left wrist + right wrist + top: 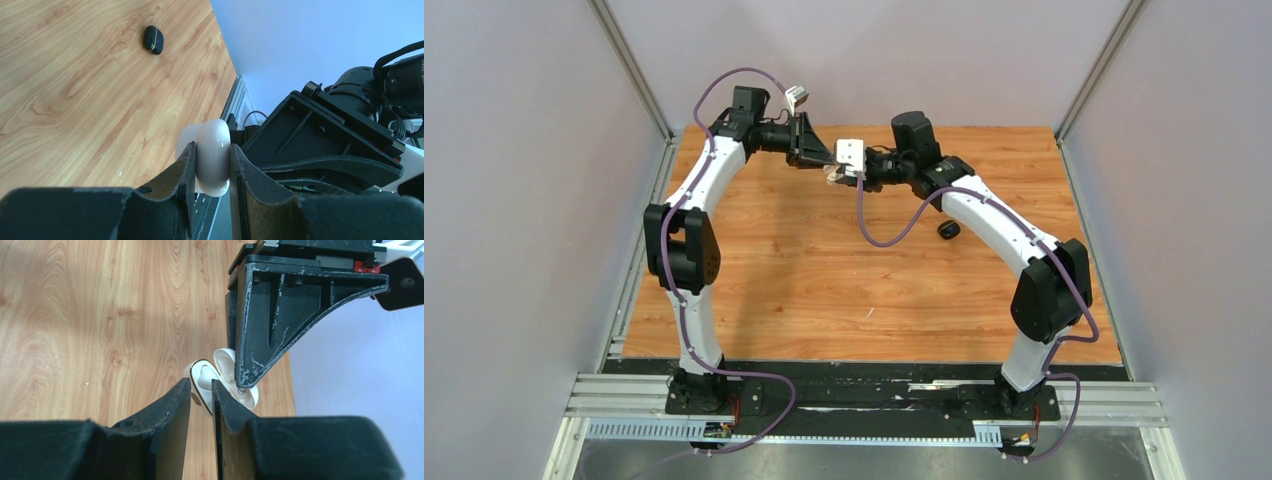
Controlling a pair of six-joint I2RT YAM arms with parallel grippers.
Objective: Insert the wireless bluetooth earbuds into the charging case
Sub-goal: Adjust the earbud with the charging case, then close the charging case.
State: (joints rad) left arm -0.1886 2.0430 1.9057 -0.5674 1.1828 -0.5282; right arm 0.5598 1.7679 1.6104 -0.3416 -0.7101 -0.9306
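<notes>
My left gripper [212, 148] is shut on a white charging case [213, 165] and holds it in the air over the far middle of the table [774, 260]. In the right wrist view the case [246, 396] is open, its lid behind the left gripper's black finger. One white earbud [203, 376] sits at a well of the case. My right gripper [201, 384] is nearly closed, its tips apart at the case. In the top view the left gripper [822, 160] and the right gripper [848, 178] meet at the case [835, 174]. No other earbud shows.
A shut black charging case [948, 229] lies on the wooden table by the right arm's forearm; it also shows in the left wrist view [153, 39]. A tiny white fleck [871, 313] lies near the table's front. Grey walls [1164, 200] enclose the sides and back.
</notes>
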